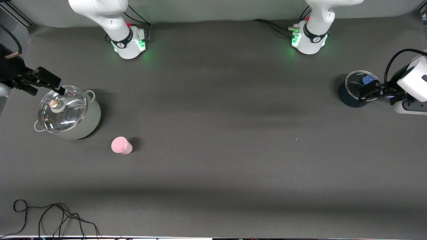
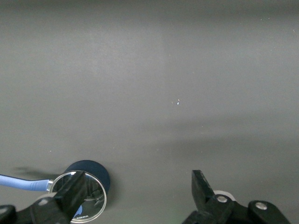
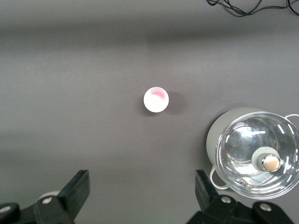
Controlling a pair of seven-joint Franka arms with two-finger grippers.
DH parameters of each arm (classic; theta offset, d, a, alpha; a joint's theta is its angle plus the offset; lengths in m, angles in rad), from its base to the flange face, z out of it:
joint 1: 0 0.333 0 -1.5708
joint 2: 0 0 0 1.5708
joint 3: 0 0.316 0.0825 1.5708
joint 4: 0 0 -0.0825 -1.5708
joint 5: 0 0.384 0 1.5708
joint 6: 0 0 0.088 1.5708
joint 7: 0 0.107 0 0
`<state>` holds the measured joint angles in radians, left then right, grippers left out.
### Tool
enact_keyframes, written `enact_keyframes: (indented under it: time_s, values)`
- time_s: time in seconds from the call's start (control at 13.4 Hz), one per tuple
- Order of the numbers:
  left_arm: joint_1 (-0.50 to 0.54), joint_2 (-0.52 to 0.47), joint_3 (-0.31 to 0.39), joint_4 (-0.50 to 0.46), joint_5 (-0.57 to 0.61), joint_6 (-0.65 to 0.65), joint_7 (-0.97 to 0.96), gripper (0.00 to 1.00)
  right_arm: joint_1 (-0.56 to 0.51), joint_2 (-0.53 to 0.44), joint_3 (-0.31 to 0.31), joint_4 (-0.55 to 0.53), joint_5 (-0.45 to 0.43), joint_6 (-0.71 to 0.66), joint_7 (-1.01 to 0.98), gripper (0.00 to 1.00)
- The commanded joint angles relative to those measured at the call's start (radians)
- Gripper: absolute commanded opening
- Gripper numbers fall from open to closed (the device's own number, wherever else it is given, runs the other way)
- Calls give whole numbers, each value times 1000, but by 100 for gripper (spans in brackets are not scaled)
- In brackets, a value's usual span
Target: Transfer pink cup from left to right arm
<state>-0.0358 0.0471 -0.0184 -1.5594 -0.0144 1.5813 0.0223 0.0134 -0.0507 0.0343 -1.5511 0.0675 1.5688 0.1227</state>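
Note:
The pink cup [image 1: 121,145] stands upright on the dark mat toward the right arm's end of the table, nearer to the front camera than the pale green pot [image 1: 88,123]. It also shows in the right wrist view [image 3: 156,99], apart from both grippers. My right gripper [image 1: 45,85] is open and empty, up over that pot's rim; its open jaws show in the right wrist view [image 3: 142,179]. My left gripper [image 1: 366,92] is open and empty over the dark blue pot [image 1: 347,98] at the left arm's end, and shows in the left wrist view [image 2: 138,179].
The pale green pot has a glass lid [image 3: 257,154] with a knob. The dark blue pot [image 2: 96,169] has a glass lid and a blue handle [image 2: 18,183]. A loose black cable [image 1: 50,216] lies near the table's front edge.

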Motion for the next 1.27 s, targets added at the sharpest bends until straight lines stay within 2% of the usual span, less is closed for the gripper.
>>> enact_keyframes:
  time_s: [0.0,0.22,1.2]
  values:
    - [-6,-7,-2,7,5,2,-7,100,31,5,-28,-12,8,31,12,100]
    - [-6,-4,-2,7,5,2,-7,100,30,34,-31,-1,9,45,6,100]
    - [-6,-4,-2,9,5,9,-7,100,34,42,-44,13,6,50,3,100]
